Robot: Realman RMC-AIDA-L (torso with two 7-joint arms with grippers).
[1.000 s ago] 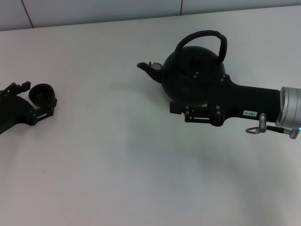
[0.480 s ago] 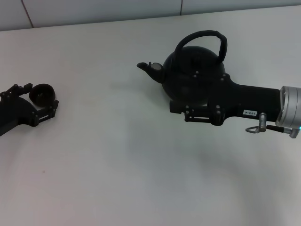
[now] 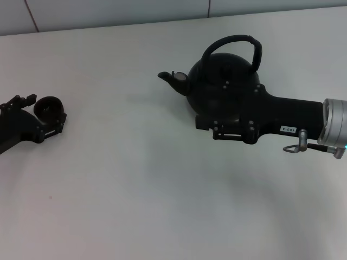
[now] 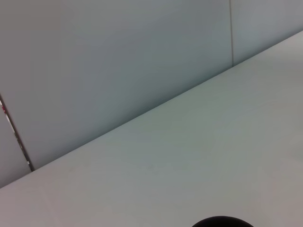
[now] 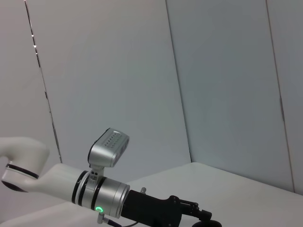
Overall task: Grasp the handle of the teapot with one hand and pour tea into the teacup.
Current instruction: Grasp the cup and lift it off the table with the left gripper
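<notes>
White table [image 3: 162, 189] fills the near part of the head view. Farther back on the right, the right arm reaches in from the edge, and its black claw [image 3: 230, 111] lies against the near side of the teapot [image 3: 222, 86] — its fingers are open, though they merge with the dark pot. The teapot's spout points toward the robot's left, and its handle [image 3: 233, 46] arches free over the top with nothing holding it. Well apart, at the left edge, the left claw [image 3: 40, 116] is grasping the teacup [image 3: 50, 108] between its fingers. In the right wrist view the left arm and cup [image 5: 203, 223] show far off — behind them a pale panelled wall [image 5: 218, 80].
</notes>
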